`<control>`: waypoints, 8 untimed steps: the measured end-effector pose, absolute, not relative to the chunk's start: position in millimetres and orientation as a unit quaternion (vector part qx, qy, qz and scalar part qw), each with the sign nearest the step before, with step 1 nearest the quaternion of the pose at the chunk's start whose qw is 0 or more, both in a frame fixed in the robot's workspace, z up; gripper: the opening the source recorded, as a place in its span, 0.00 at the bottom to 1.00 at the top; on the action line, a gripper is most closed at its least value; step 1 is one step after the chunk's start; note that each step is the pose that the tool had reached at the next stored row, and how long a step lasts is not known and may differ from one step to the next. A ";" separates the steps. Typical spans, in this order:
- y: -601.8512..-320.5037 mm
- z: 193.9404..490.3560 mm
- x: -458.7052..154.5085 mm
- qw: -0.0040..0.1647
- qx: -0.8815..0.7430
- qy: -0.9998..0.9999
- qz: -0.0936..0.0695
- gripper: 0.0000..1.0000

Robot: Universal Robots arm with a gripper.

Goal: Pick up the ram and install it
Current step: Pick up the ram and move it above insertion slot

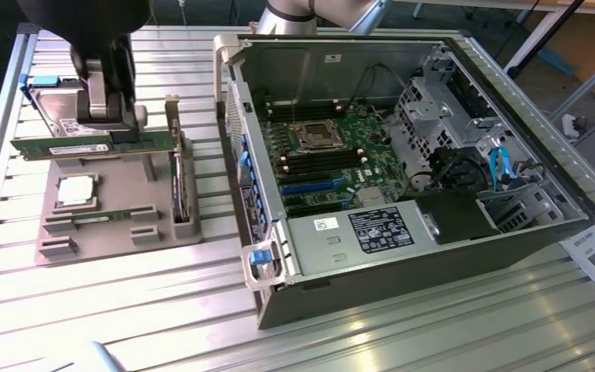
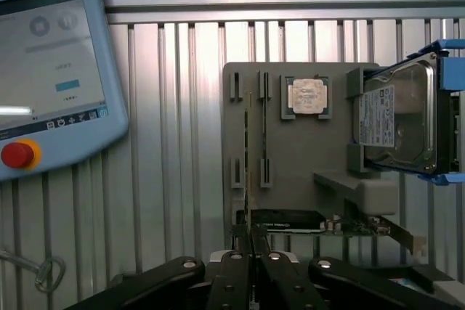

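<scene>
Your ram (image 1: 70,147) looks light, stiff and thin, with fragile chips, so it wants holding by its long edges. The tool (image 1: 106,130) has it clamped mid-length, over the grey holder (image 1: 111,236) on the worktop (image 1: 91,310)

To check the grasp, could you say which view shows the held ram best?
The exterior view: the ram shows its full green face, clamped in the end effector. In the wrist view it appears edge-on, a thin line between the fingers.
</scene>
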State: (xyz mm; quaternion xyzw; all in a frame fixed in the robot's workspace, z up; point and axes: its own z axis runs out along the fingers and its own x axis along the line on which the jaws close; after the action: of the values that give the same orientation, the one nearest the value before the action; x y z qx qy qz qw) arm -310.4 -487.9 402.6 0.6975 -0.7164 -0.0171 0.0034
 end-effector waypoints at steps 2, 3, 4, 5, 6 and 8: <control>-487.9 402.6 -302.5 0.003 0.697 -0.716 -0.017 0.12; -487.9 402.6 -300.0 0.003 0.697 -0.716 -0.017 0.12; -487.9 402.6 -297.6 0.003 0.697 -0.716 -0.017 0.12; -487.9 402.6 -294.5 0.003 0.697 -0.716 -0.017 0.12; -487.9 402.6 -291.8 0.003 0.697 -0.716 -0.017 0.12; -488.0 402.6 -287.2 0.003 0.697 -0.716 -0.017 0.12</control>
State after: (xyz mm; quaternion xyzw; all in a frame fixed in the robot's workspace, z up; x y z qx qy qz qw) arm -287.2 -488.0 402.6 0.6975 -0.7164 -0.0171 0.0035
